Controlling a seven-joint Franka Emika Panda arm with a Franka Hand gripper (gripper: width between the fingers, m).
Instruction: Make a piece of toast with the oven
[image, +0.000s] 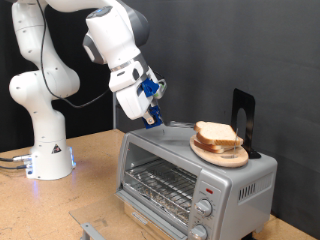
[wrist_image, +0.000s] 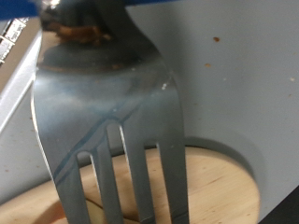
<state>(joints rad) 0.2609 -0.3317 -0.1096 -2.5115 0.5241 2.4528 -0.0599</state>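
One oven (image: 190, 170) on the surface (image: 90, 185), door down, rack bare. On its roof, one wooden plate (image: 222, 153) with a pile of bread (image: 216, 135), two or three slices; toast presumably among them. Just to exterior view's left, above the roof: gripper (image: 152, 115), clamped on one fork (wrist_image: 112, 121), handle running up into the gripper, tines down at the plate rim.
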